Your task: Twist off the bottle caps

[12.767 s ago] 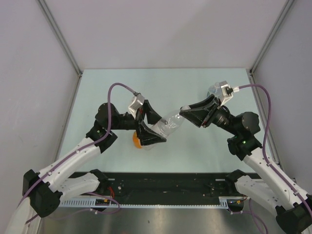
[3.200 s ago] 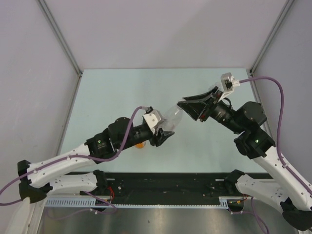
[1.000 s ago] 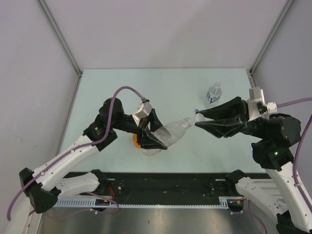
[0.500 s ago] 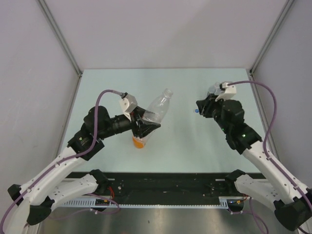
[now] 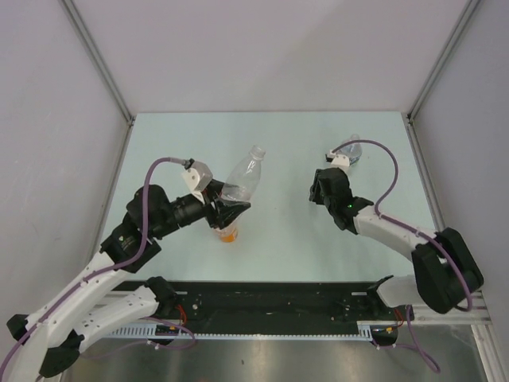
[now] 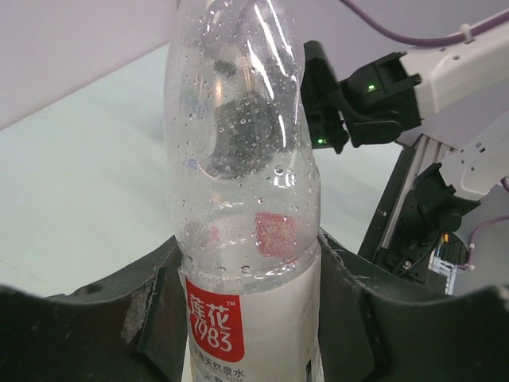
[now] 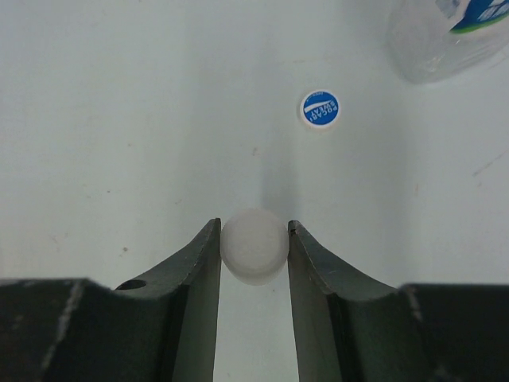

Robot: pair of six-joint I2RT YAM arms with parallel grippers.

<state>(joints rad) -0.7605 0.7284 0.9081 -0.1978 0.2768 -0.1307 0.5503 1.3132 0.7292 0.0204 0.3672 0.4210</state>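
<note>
Three pale grey walls closed in the mint-green bench [image 5: 278,239] on its left, far and right sides, with metal posts at the two far corners. The surface was matt, marked only by a few small specks.

On the left, the left gripper [image 5: 226,208] was clamped around the red-white labelled bottle [image 6: 242,159], its fingers [image 6: 151,318] pressing the label band from both sides. That bottle was clear, beaded inside with droplets, and leaned with its open neck toward the far wall. Whether its base touched the bench could not be told. Just below the gripper in the top view, the orange bottle [image 5: 227,233] showed only in part, half hidden by the fingers.

To the right, the right gripper [image 7: 254,239] hung low over the bench, pinching the white cap [image 7: 254,247] between its fingertips. The blue cap [image 7: 320,107] lay flat on the bench beyond it, apart from the white one, printed face up. Near that cap, further right, stood the blue-white labelled bottle [image 5: 354,149], clear and partly covered by the right arm's cable in the top view.

Bare bench lay between the two grippers, and a wide bare strip ran along the far wall. A black rail [image 5: 278,306] bounded the near edge, with both arm bases sitting on it.
</note>
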